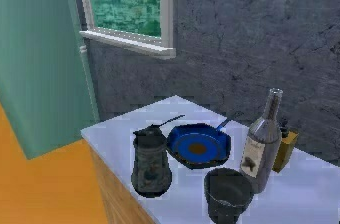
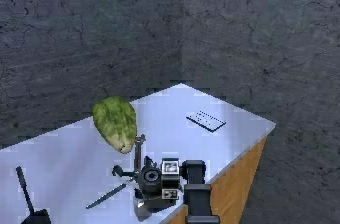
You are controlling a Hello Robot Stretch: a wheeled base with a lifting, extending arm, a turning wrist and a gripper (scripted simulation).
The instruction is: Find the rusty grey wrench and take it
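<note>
The gripper [image 2: 128, 180] sat low over the pale worktop of the orange-sided wooden counter [image 2: 68, 165], close to the near edge, at the end of the dark square arm bar [image 2: 196, 198]. With the worktop and small things lying right behind its fingers, I could not tell whether it had hold of anything.

Just beyond its dark body rose a slim grey metal bar [image 2: 139, 146], probably the rusty grey wrench by its shape and colour. A second thin grey sliver [image 2: 102, 197] slanted toward the near edge; whether that was a finger or part of the tool could not be told.

To do this step well, the fingers needed to straddle the bar's shaft squarely, and the lift had to go straight up. The leafy green head of lettuce [image 2: 115, 122] stood just beside the bar, on its far side, and a sideways sweep risked rolling it.

The flat white card [image 2: 205, 121] lay well apart, toward the far corner. The blue frying pan [image 1: 198, 147] and tall glass bottle [image 1: 265, 140] stood farther along.
</note>
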